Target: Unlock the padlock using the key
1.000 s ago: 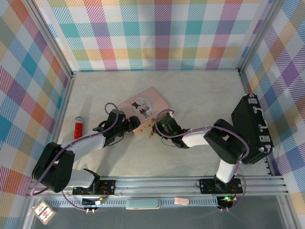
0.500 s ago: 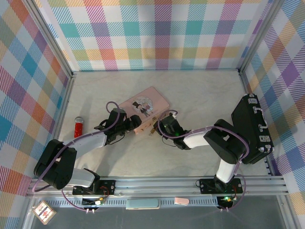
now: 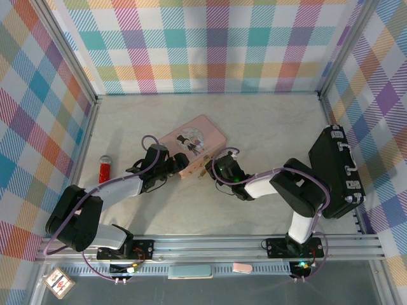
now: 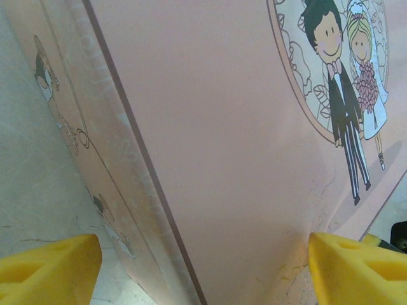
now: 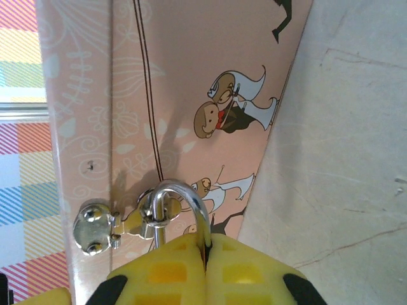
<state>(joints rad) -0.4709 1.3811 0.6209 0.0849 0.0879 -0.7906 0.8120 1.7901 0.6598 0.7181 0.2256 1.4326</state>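
Left claw [image 4: 203, 270]: open, lately advanced to straddle tin [image 4: 222, 127] corner. Right claw [image 5: 205, 267]: closed, edged back; padlock [image 5: 181, 202] shackle at its tips, on tin's hasp [image 5: 95, 230]. Key between them: cannot tell. Likely bracing for unlocking.

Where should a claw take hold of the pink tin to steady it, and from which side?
Across its near corner, from the left arm's side: the pink tin lies flat with straight walls, and the hasp end stays free. The open left claw straddles it there.
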